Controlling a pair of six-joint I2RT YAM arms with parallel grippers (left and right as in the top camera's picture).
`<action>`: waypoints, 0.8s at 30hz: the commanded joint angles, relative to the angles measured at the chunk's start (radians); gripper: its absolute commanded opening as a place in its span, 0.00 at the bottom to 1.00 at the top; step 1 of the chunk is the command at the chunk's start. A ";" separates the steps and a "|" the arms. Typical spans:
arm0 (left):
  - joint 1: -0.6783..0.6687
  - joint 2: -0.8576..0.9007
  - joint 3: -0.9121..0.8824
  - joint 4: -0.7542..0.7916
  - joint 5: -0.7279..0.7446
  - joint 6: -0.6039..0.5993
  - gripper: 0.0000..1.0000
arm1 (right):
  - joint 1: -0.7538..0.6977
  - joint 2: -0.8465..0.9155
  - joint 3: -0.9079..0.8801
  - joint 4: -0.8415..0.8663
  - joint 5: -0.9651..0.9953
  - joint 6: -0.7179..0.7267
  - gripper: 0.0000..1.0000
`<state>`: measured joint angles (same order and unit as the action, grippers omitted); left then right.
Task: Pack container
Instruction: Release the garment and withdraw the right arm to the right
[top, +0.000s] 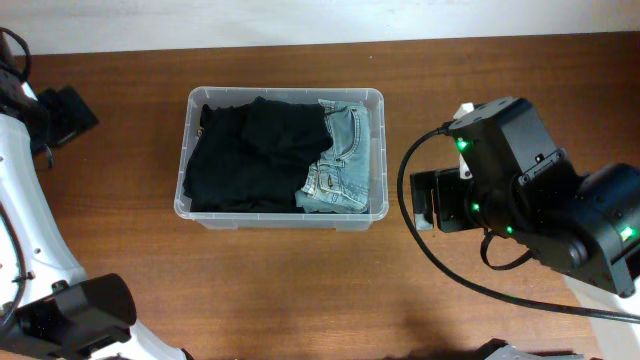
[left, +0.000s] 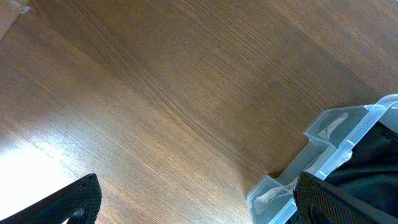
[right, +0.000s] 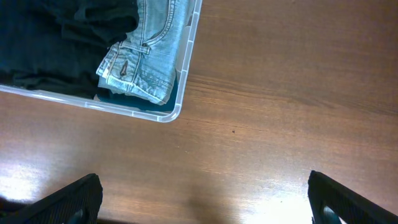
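**Both end effectors hanging open beside the filled container**

The dark wooden table (top: 300, 290) is carrying the container (top: 377, 150) in its middle, a little toward the far side. Black clothing (top: 250, 150) is filling the container's left and middle. Folded light-blue jeans (top: 345, 165) are lying along its right wall. A black cable (top: 402, 195) is looping out from the right arm (top: 540, 200) toward the container's right wall and stopping short of it. The left arm (top: 25, 220), white with black parts, is running along the table's left side, apart from the container.

The right end effector (right: 208, 202) is hanging released, its two fingers spread wide over bare table with nothing between them. In its wrist view the container is sitting at the upper left. The corner holding the jeans is the part closest to the fingers, with a stretch of bare table in between.

The left end effector (left: 202, 205) is likewise hanging released, fingers wide apart and gripping nothing. In its wrist view a moulded corner of the container is showing at the lower right, just beside one finger (left: 323, 199). Whether the two are touching cannot be told.
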<state>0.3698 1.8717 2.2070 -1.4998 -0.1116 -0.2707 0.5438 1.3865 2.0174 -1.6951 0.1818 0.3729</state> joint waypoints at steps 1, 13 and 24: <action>0.002 -0.024 0.011 0.002 0.000 -0.009 1.00 | 0.005 -0.019 -0.006 -0.003 -0.002 -0.021 0.99; 0.002 -0.024 0.011 0.002 0.000 -0.009 0.99 | -0.117 -0.190 -0.138 0.016 0.046 -0.025 0.98; 0.002 -0.024 0.011 0.002 0.000 -0.009 1.00 | -0.343 -0.659 -0.642 0.374 0.035 -0.108 0.98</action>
<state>0.3698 1.8717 2.2070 -1.4998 -0.1120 -0.2710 0.2295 0.8246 1.4956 -1.3800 0.2119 0.3138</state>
